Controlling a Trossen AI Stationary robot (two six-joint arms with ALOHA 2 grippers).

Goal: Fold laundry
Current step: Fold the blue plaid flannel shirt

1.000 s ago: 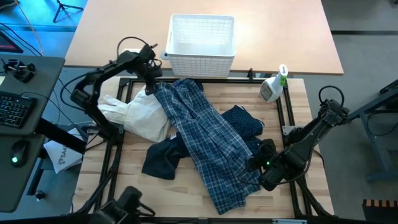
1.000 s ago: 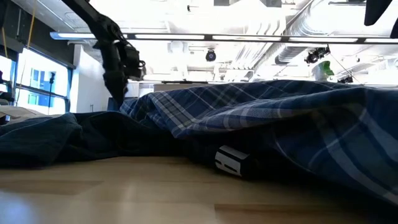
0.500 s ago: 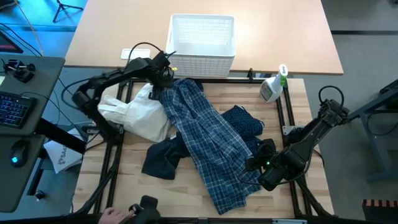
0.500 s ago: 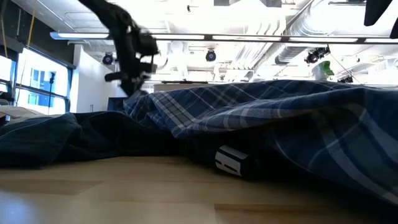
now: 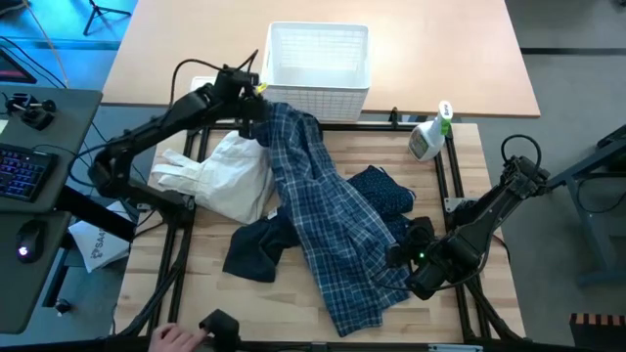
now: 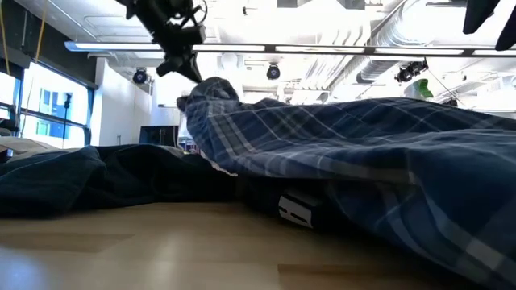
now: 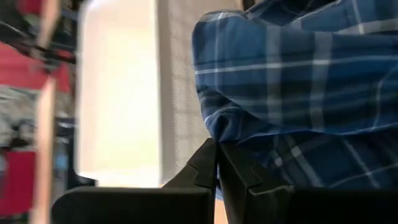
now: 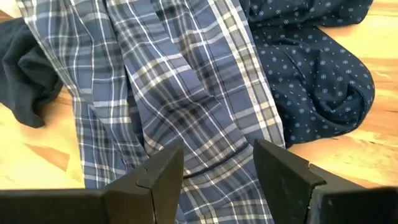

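Observation:
The blue-and-white plaid shirt [image 5: 333,220] lies in a long strip from the far left toward the near right of the wooden table. Its far end is raised, with my left gripper [image 5: 252,106] shut on it in front of the basket. My right gripper [image 5: 403,256] stands open above the shirt's near right part [image 8: 186,93], fingers clear of the cloth. The navy dotted shirt [image 5: 383,191] lies crumpled on the table beside the plaid one. A dark piece [image 5: 256,249] lies partly under the plaid shirt's left side. My left gripper pinches the plaid shirt's far end [image 7: 227,134] between its two shut fingers [image 7: 239,171]; how many layers I cannot tell. That end [image 6: 211,87] hangs lifted just below the gripper. The rest slopes down and lies on the table.
A white lattice basket [image 5: 317,59] stands just beyond the left gripper. A cream garment [image 5: 220,176] lies at the left and a spray bottle [image 5: 428,137] at the far right. A person's hand [image 5: 168,337] shows at the near edge. Bare wood lies near left.
My left gripper has shut on the plaid shirt's far end, then risen and gone slightly toward the far edge. That end is lifted and bunched up; the shirt's middle and near end have stayed on the table.

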